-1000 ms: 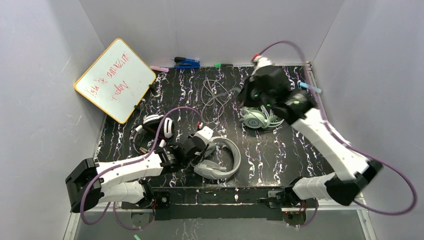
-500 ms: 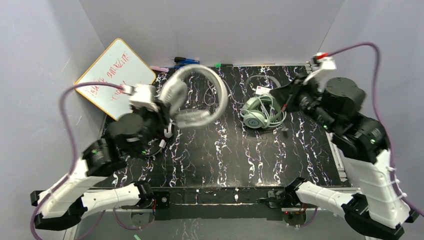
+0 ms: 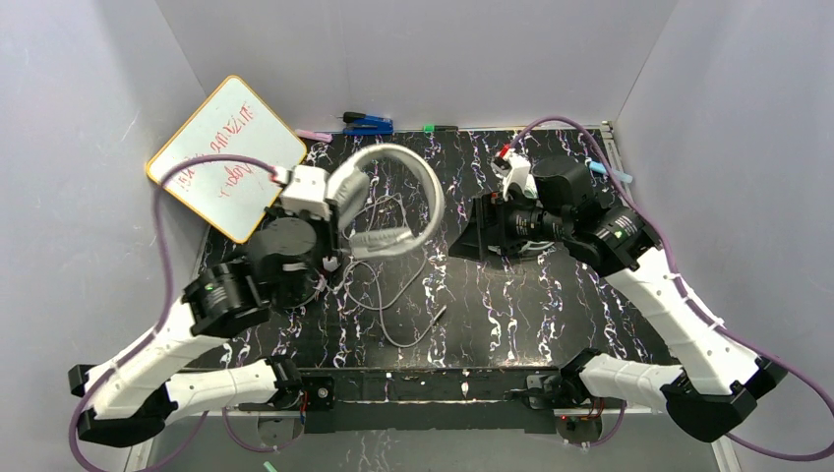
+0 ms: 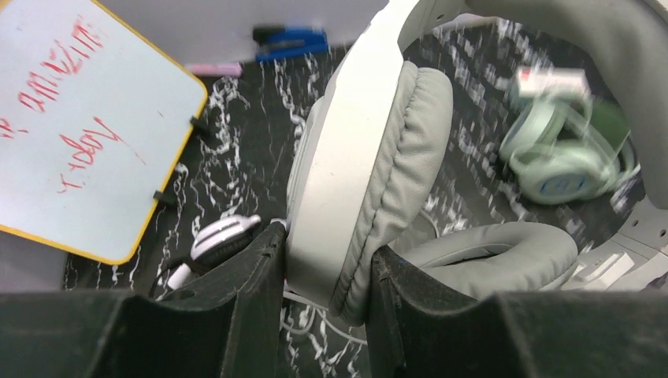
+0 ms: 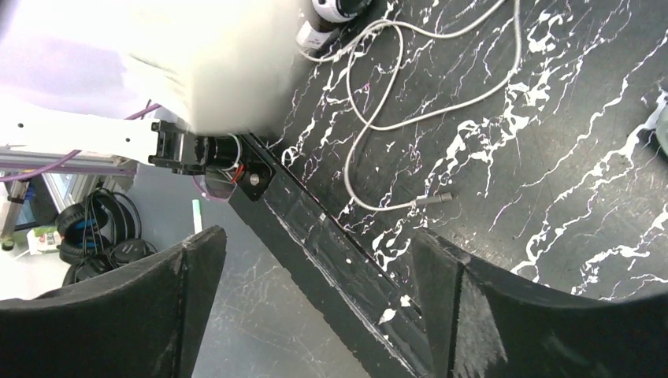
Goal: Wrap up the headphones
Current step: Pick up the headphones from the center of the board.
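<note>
My left gripper [image 3: 332, 221] [image 4: 323, 260] is shut on one ear cup [image 4: 370, 173] of the light grey headphones [image 3: 393, 197] and holds them above the table's left half. Their grey cable [image 3: 393, 295] [image 5: 378, 118] hangs down and loops loosely on the black marbled table [image 3: 551, 305], ending in a plug [image 3: 439, 315] [image 5: 435, 198]. My right gripper [image 3: 470, 233] [image 5: 315, 244] is open and empty, to the right of the held headset, above the cable. The mint-green headphones [image 4: 559, 150] lie behind it, covered in the top view. The black-and-white headphones [image 4: 224, 236] lie under my left arm.
A whiteboard [image 3: 226, 157] with red writing leans at the back left. A blue tool and markers [image 3: 366, 124] lie along the back wall. The table's near edge [image 5: 315, 228] shows in the right wrist view. Grey walls close in three sides.
The right gripper has opened and swung from the back right toward the middle. The grey cable now lies loose on the table. The left arm lifted the grey headset a second ago and holds it raised.
</note>
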You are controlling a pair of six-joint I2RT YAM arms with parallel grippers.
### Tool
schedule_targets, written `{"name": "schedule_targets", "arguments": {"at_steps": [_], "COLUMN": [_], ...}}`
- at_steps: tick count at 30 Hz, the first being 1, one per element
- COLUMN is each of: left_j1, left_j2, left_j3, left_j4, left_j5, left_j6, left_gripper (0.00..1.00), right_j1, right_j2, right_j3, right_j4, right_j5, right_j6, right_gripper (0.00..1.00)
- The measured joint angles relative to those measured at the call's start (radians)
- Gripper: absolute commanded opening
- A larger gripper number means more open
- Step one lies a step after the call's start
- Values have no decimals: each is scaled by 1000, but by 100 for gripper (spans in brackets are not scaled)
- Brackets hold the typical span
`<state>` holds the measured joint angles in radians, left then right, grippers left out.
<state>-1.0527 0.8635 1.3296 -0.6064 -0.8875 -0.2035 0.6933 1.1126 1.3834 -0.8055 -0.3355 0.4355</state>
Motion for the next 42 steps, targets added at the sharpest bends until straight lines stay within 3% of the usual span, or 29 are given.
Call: {"name": "schedule_targets", "arguments": {"at_steps": [9, 20, 27, 32, 34, 36, 37, 39, 42], "left_j1": [0, 0, 0, 0, -1, -3, -3, -2, -2], "left_j2": [29, 38, 32, 14, 7, 4, 3, -13, -39], "left_j3": [-217, -258, -313, -377, -396, -408, -408, -408, -407], "left_j4": [73, 166, 232, 270, 287, 315, 330, 346, 329], "left_j5": [160, 288, 295, 275, 268, 259, 249, 233, 225], "left_j6": [88, 153, 176, 182, 182, 174, 163, 126, 56], "left_gripper": [27, 27, 29, 33, 43, 67, 73, 82, 87], "right_j1": [0, 1, 0, -8, -9, -9, -10, -15, -24], "right_j2": [11, 228, 256, 254, 252, 246, 242, 231, 212], "right_j3": [92, 183, 142, 73, 56, 42, 37, 33, 39], "right_j4": [26, -47, -67, -61, -58, -62, -71, -85, -104], "right_j5": [20, 151, 143, 124, 122, 123, 126, 137, 148], "right_j6": [-14, -22, -18, 4, 11, 15, 19, 22, 18], "right_gripper": [98, 95, 53, 29, 22, 17, 17, 16, 16]}}
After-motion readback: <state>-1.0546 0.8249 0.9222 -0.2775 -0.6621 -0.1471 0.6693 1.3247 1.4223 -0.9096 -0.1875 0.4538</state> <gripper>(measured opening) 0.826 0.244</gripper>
